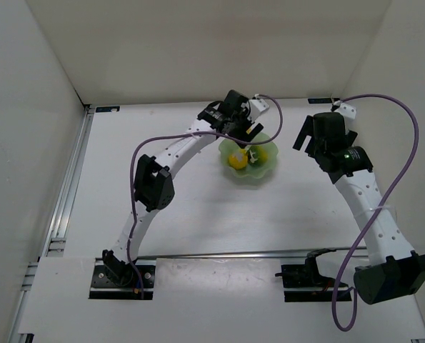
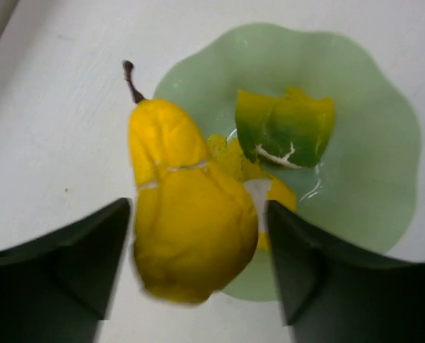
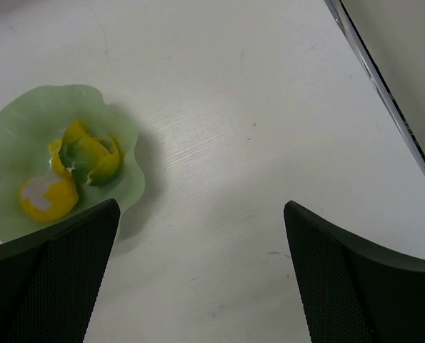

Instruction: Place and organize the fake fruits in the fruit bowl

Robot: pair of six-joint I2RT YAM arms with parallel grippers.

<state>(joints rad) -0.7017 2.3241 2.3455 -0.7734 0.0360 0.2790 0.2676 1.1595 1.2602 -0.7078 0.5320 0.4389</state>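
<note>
Fingers (image 2: 69,264) of the left gripper (image 2: 198,211) flank the pear (image 2: 187,229) at the fruit bowl's (image 2: 369,143) 11 o'clock; I cannot tell whether they are clamped on it, and I judge it light and slick, best gripped at the belly.

Blurs along the bottom of the pear (image 2: 191,214), masking most of the part-peeled piece (image 2: 280,194) behind. Crops the fruit bowl (image 3: 119,121) at the right wrist view's left edge. Too small from above to tell fruits (image 1: 237,161) apart.
</note>
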